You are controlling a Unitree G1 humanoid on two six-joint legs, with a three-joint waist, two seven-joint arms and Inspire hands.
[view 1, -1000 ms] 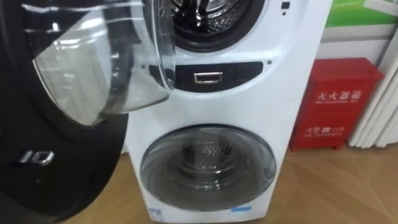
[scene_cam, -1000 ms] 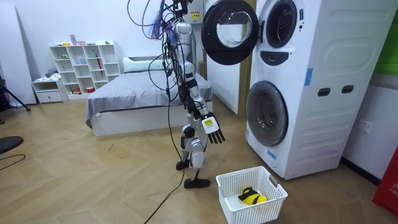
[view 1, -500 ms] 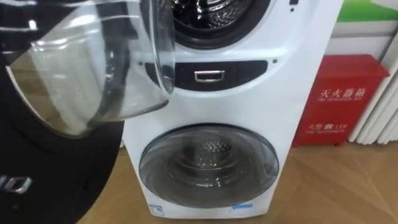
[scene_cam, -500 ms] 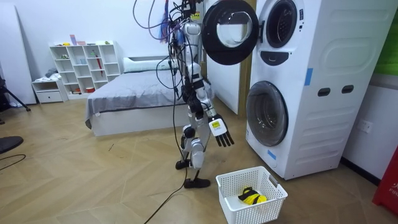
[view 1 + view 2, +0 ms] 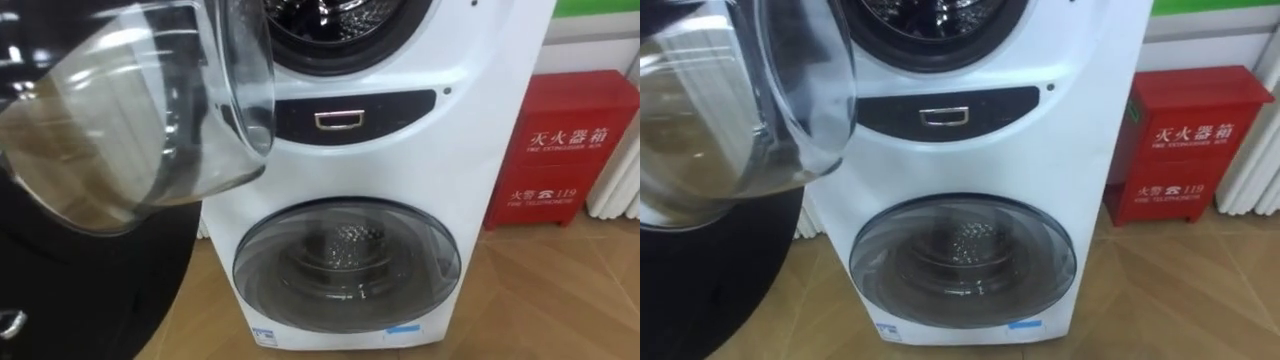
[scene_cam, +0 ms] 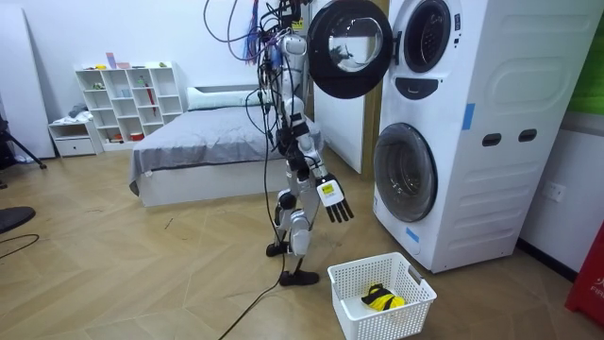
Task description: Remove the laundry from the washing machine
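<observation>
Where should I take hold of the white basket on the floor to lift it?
I'd grip the basket by its top rim, fingers hooked over the edge nearest the robot, from above: it stands upright and open-topped, and I can make out a grey handle on the rim.

Washing machine white, with a black panel round a silver handle; its open door at nine o'clock black-rimmed, the glass bowl clear; lower door at six o'clock smoke-grey, silver-ringed; cabinet at three o'clock red with white characters; floor light-brown wood in herringbone; basket white, holding a yellow-and-black item.
</observation>
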